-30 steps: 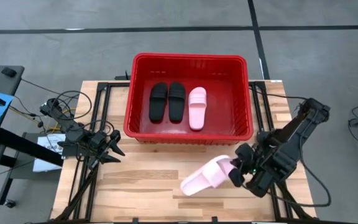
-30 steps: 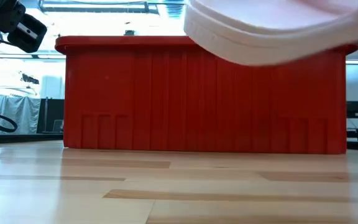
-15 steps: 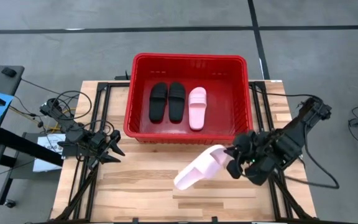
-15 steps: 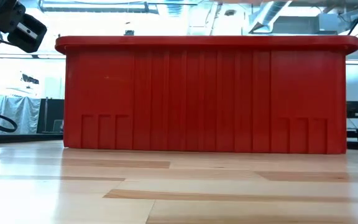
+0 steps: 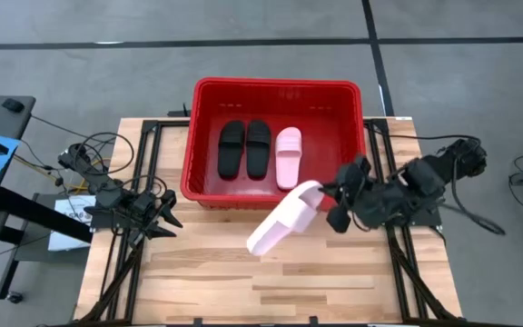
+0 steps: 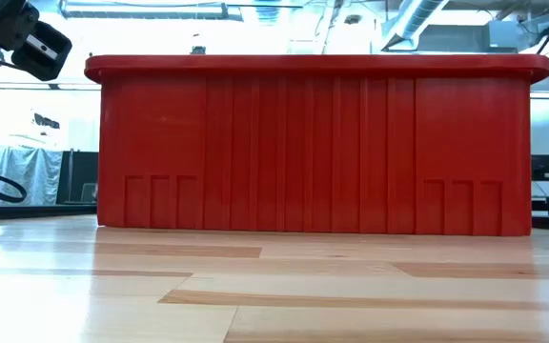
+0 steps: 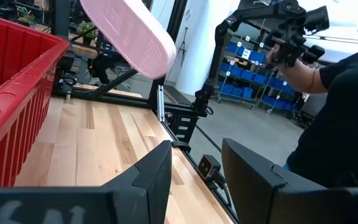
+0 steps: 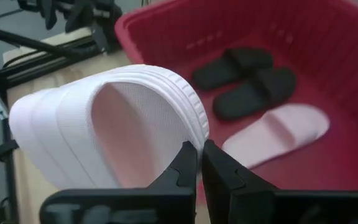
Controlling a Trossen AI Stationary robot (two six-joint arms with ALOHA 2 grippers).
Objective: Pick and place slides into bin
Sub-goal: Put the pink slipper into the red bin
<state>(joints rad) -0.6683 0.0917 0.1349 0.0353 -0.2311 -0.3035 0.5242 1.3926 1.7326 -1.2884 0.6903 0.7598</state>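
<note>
High view: red bin (image 5: 276, 87) at the far middle of the wooden table (image 5: 198, 272). Inside it, two black slides (image 5: 244, 149) side by side, one pink slide (image 5: 288, 156) just to their right. Right claw (image 5: 327, 203) clenched on the edge of a second pink slide (image 5: 284, 218), held tilted in the air at the bin's near-right corner, its far end overlapping the rim. Left claw (image 5: 170, 215) waits at the table's left edge, fingers spread, holding nothing.

Low view: bin's ribbed near wall (image 6: 313, 152) fills the frame, resting on the table. A dark arm part at upper left; cannot tell more.

Left wrist view: own fingers (image 7: 157, 171) apart, empty. The airborne pink slide (image 7: 129, 34) shows sole-side, beside the bin wall (image 7: 11, 99). A person's sleeve (image 7: 347, 112) beyond the table.

Right wrist view: fingers (image 8: 185, 163) pinch the pink slide's (image 8: 104, 134) rim; bin below with the black pair (image 8: 247, 81) and pink slide (image 8: 278, 134).
</note>
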